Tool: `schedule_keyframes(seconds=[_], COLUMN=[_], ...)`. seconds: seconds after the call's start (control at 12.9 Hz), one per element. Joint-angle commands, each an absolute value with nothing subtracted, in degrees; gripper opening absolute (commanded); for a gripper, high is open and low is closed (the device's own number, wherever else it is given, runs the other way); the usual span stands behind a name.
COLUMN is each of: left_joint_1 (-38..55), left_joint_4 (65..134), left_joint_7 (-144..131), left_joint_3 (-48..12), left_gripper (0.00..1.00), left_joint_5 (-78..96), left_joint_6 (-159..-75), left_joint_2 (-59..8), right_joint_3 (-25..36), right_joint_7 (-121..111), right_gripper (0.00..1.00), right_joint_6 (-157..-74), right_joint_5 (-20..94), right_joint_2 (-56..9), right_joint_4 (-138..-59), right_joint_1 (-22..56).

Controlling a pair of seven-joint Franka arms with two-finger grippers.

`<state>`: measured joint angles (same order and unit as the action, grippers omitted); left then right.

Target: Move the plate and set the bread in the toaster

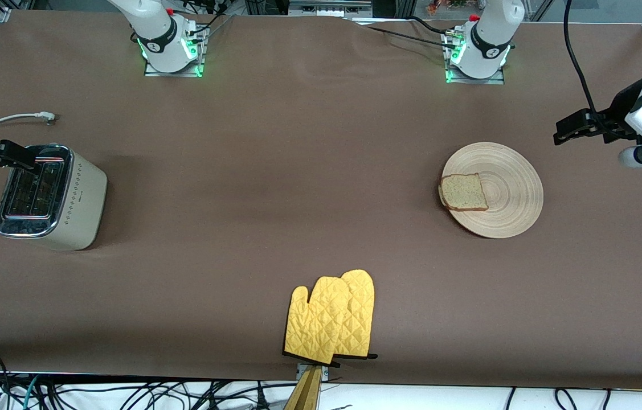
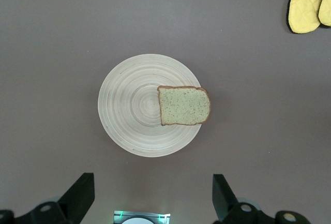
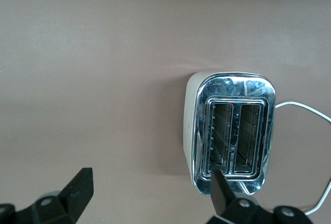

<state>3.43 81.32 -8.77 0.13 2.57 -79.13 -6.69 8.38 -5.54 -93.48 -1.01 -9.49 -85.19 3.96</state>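
Observation:
The plate (image 1: 511, 193) lies flat on the brown table toward the left arm's end. The bread (image 1: 463, 192) rests on its rim on the side toward the right arm's end, slightly overhanging. My left gripper (image 1: 568, 131) hangs open and empty over the bare table just off the plate, toward the left arm's end. In the left wrist view it (image 2: 152, 185) frames the plate (image 2: 129, 105) and bread (image 2: 184, 105). The toaster (image 1: 50, 196) stands at the right arm's end, slots empty. My right gripper (image 1: 7, 155) is open and empty over the toaster's edge (image 3: 232, 131); its fingertips (image 3: 220, 185) overlap the chrome top.
A pair of yellow oven mitts (image 1: 332, 319) lies at the table's edge nearest the front camera, midway along; they also show in the left wrist view (image 2: 310, 4). The toaster's white cord (image 1: 19, 118) trails toward the arm bases.

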Motion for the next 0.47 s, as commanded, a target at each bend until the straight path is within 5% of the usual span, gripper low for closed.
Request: schedule_keyframes(seconds=[0.0, 0.39], left_joint_1=[3.2, 3.2], left_joint_4=[82.8, 82.8], left_joint_7=[-8.4, -8.3], left_joint_3=[0.2, 0.2], left_gripper=[1.00, 1.00], left_joint_5=[3.3, 3.3], left_joint_6=[-78.9, -78.9], left_joint_2=[-5.4, -5.4], right_joint_3=[8.2, 8.3], right_joint_7=[-4.8, -5.2], right_gripper=[1.00, 1.00], right_joint_6=[-93.3, -93.3], right_joint_5=[-1.0, -1.1], right_joint_2=[-9.6, -9.6], right_joint_4=[-84.7, -84.7], right_joint_1=[3.8, 3.8])
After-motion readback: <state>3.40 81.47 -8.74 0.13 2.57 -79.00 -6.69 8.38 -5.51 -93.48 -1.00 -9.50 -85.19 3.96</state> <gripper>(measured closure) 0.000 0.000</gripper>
